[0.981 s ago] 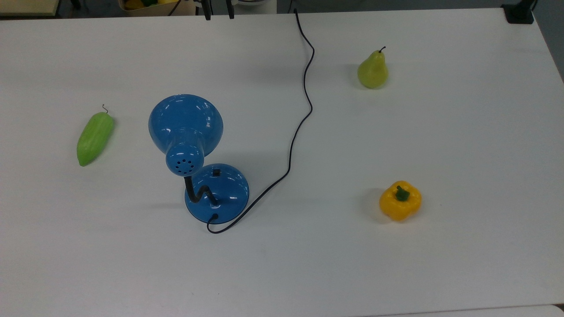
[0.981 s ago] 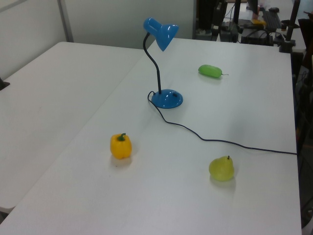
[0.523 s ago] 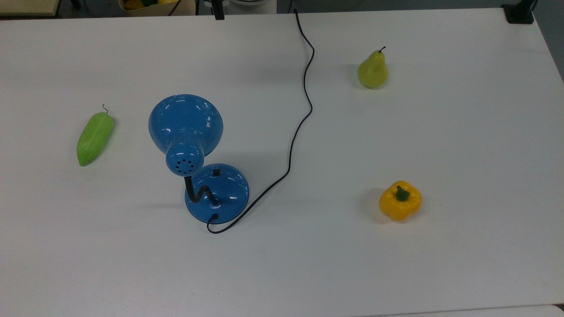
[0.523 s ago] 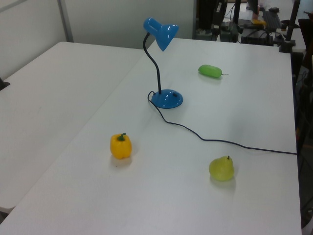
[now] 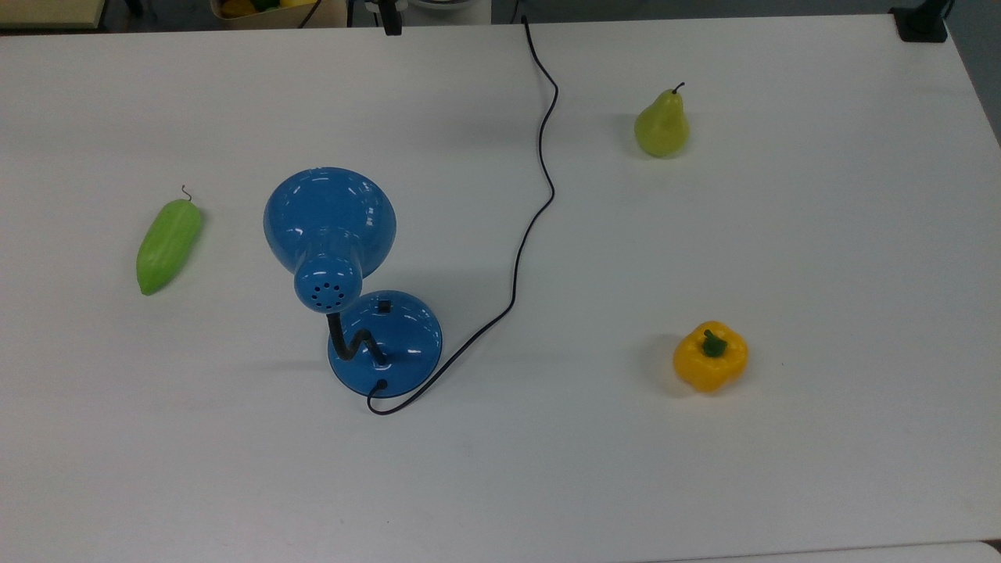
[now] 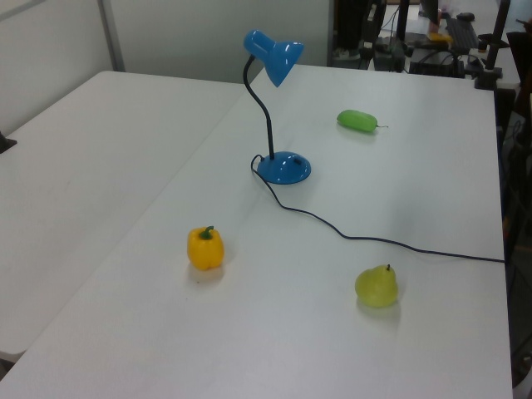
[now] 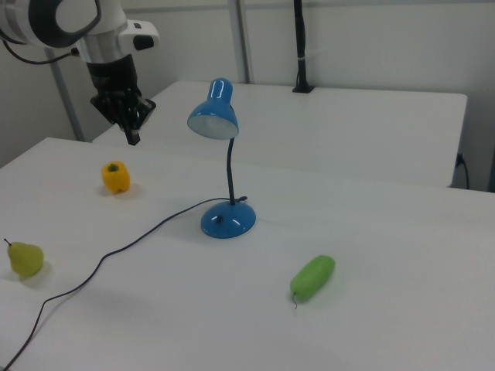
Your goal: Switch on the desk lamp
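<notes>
While the white table (image 7: 402,255) stretches wide in the right view, a green cucumber-like vegetable (image 7: 312,277) lies nearest the camera, a thin wiry stem at its near end. Behind it, near the table's middle, stands the desk lamp (image 7: 222,158), glossy blue, its round domed base (image 7: 227,219) flat on the surface and its black gooseneck rising to a dome shade (image 7: 213,114) that faces the right view's lower left. A small black switch (image 5: 383,306) sits on the base in the top view, on the side under the shade. The lamp's black cord (image 7: 116,251) leaves the base and snakes across the table to the right view's lower left corner, passing a green pear (image 7: 24,258) that stands near that edge. Farther back a yellow bell pepper (image 7: 115,177) rests on the table, well apart from the lamp. High up on the near side of the pepper hangs the gripper (image 7: 131,136) on the white arm (image 7: 69,19) (its dark fingers point down and appear drawn together, holding nothing), well clear of the table and of the lamp. No brand, label or readable writing shows on the lamp, the arm or the table. A second white table (image 7: 363,131) stands beyond, with a black post (image 7: 299,46) at its far edge.
</notes>
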`<state>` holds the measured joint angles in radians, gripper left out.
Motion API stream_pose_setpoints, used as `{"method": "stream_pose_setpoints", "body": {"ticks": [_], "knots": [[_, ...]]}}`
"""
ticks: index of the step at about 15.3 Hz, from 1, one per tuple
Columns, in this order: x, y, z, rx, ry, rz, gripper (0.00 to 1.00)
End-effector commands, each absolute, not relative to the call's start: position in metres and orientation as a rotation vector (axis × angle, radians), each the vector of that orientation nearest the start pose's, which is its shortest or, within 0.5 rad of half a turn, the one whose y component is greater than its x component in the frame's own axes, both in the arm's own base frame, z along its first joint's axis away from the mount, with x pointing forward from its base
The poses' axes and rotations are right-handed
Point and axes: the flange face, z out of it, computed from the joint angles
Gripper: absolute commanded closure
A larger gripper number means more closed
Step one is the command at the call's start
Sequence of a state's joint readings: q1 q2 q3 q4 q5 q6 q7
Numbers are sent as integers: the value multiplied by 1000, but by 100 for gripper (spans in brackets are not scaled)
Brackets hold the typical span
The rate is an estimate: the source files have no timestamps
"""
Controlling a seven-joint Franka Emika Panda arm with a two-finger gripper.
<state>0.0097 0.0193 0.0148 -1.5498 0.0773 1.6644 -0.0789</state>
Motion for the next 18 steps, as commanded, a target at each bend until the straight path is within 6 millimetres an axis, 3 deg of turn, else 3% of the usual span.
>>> {"method": "stream_pose_setpoints", "body": {"ticks": [1, 6, 12, 18], "knots": [[568, 25, 633, -3036, -161, -172, 100], [571, 20, 625, -3037, -159, -160, 100], [576, 7, 587, -3046, -129, -138, 100], [587, 4, 520, -3073, -123, -154, 100]]}}
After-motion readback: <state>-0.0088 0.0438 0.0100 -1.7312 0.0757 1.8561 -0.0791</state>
